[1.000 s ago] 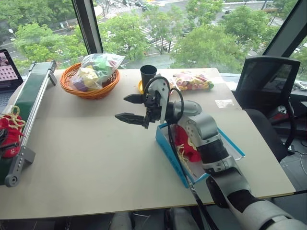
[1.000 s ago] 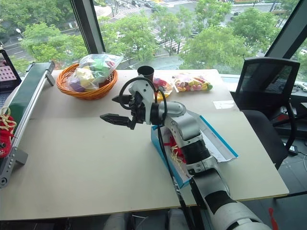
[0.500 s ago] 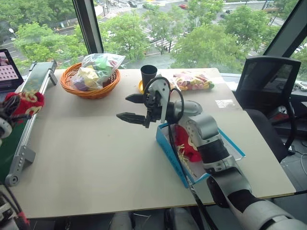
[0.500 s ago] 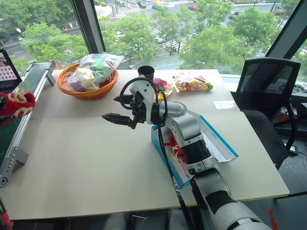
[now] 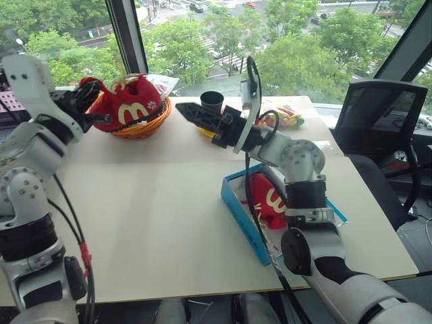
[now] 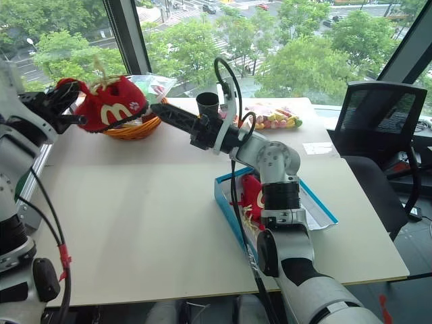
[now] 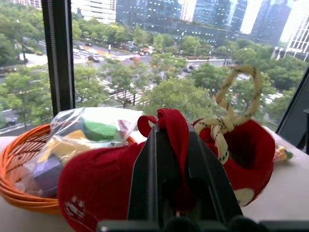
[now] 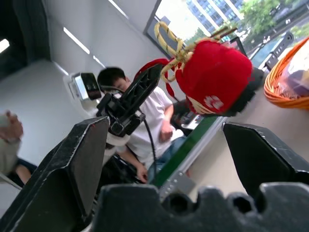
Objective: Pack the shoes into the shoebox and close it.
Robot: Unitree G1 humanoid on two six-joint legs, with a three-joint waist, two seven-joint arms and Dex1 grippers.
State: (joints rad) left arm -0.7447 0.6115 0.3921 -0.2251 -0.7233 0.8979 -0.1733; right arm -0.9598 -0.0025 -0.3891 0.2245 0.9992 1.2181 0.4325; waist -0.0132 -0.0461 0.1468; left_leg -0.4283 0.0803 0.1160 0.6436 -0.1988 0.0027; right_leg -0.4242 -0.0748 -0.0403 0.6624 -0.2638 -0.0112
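Clearly, yellow arches logo on shoe (image 5: pixel 126 105)

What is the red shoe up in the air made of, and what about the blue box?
The red shoe, pinched in the left gripper, looks like soft cloth: it bulges and has a twisted yellow cord bow and stitched-looking yellow marks. The shoebox looks like thin, smooth cardboard, blue outside and white inside, with flat, sharp-edged walls. Another red shoe lies in it.
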